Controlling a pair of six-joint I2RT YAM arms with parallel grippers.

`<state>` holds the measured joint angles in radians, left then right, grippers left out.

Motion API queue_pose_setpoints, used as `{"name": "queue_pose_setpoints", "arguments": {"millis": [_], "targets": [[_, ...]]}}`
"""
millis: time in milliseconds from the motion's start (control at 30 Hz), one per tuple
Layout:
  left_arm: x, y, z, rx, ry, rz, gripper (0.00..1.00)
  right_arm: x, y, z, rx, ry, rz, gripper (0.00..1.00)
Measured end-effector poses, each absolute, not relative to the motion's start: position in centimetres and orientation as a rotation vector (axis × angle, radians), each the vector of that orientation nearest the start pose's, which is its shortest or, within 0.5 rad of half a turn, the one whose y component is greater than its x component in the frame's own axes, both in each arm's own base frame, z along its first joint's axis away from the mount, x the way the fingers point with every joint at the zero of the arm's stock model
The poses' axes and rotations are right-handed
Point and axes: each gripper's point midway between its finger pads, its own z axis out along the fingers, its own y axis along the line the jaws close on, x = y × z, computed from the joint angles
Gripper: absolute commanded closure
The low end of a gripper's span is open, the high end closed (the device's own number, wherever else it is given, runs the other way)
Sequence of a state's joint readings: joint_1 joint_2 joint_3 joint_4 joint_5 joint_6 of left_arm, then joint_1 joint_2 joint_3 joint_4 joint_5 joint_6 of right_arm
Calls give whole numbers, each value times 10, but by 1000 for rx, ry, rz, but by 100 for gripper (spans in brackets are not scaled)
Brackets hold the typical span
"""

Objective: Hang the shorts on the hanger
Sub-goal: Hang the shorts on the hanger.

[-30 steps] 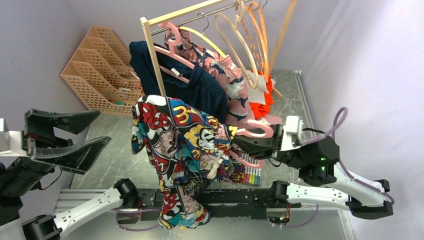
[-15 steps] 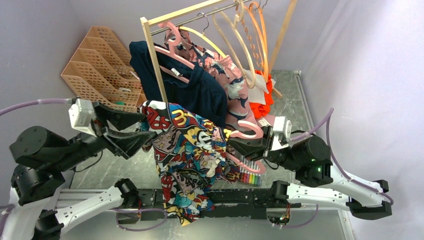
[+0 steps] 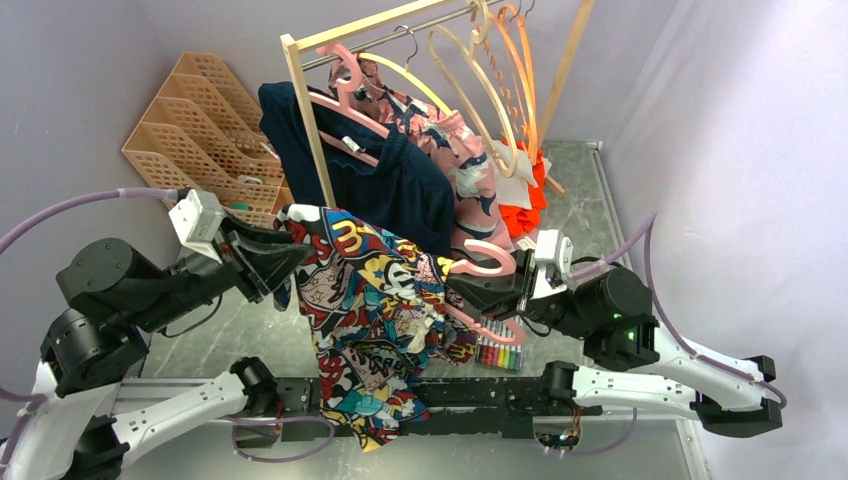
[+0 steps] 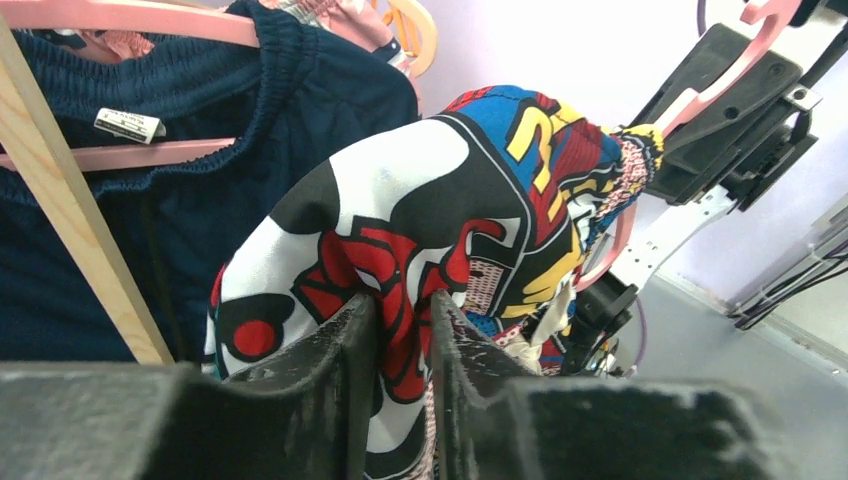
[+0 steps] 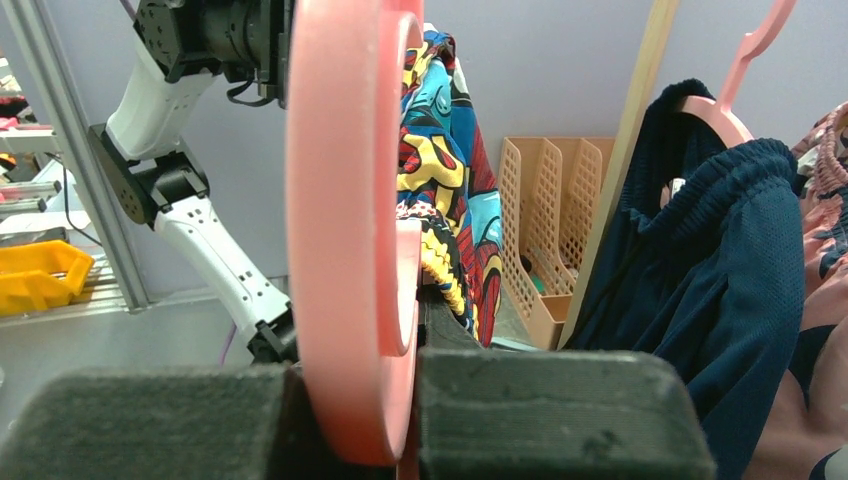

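The comic-print shorts (image 3: 380, 300) hang draped over the pale-pink hanger (image 3: 490, 262) in mid-air, in front of the rack. My right gripper (image 3: 470, 290) is shut on the hanger (image 5: 345, 200), whose thick pink band fills the gap between its fingers; the shorts (image 5: 440, 150) show just behind it. My left gripper (image 3: 295, 262) is at the shorts' upper left edge. In the left wrist view its jaws (image 4: 402, 300) pinch a fold of the red-and-white fabric (image 4: 420, 200). The hanger's hook (image 4: 760, 15) shows beyond, at the right arm.
A wooden rack (image 3: 310, 120) behind carries a navy garment (image 3: 400, 180), a pink patterned garment (image 3: 465, 160) and cream and orange hangers (image 3: 500, 70). A peach file organiser (image 3: 200, 130) stands at back left. Coloured markers (image 3: 500, 352) lie below the right gripper.
My left arm swung in from the far left and its wide-open jaws closed on the shorts' left edge. The hanger, shorts and right gripper shifted slightly left.
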<state>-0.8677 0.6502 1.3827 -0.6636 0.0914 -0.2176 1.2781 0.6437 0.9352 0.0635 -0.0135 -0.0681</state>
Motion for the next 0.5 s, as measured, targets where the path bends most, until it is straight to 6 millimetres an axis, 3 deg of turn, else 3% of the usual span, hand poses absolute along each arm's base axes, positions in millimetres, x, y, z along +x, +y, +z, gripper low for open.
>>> {"name": "queue_pose_setpoints", "arguments": {"millis": [33, 67, 300, 500], "targets": [[113, -171, 457, 578, 1473, -930, 90, 80, 263, 448, -811, 997, 1058, 100], [114, -173, 455, 581, 1480, -926, 93, 80, 263, 448, -809, 998, 1057, 100], [120, -181, 447, 606, 1515, -912, 93, 91, 259, 445, -775, 1033, 1000, 100], [100, -172, 459, 628, 1434, -976, 93, 103, 247, 448, -716, 1046, 934, 100]]}}
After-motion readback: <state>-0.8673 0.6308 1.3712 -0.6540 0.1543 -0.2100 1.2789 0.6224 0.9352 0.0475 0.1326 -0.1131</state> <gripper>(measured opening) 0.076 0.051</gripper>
